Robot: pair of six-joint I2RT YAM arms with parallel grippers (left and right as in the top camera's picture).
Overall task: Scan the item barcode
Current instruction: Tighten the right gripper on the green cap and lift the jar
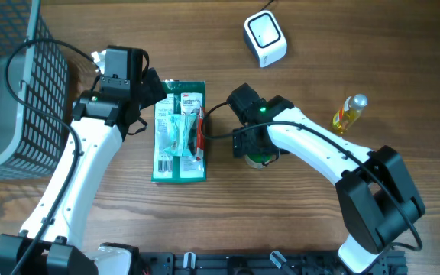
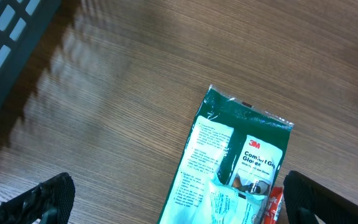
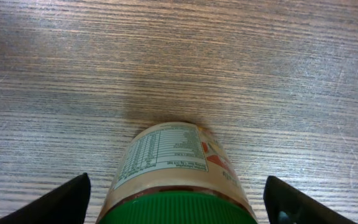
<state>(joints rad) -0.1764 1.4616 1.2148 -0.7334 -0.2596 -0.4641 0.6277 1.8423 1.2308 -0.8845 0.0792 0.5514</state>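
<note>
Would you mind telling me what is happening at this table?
It looks like an item is being picked for scanning. The right hand, open, straddles a green-lidded jar without gripping it yet. The left hand hovers open over one end of a green glove packet. The white scanner sits apart, with nothing held to it.

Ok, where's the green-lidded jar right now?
The green-lidded jar sits between the fingers of the open right pincer in the right wrist view; overhead, it's mid-table under the right arm, just right of the glove packet.
</note>
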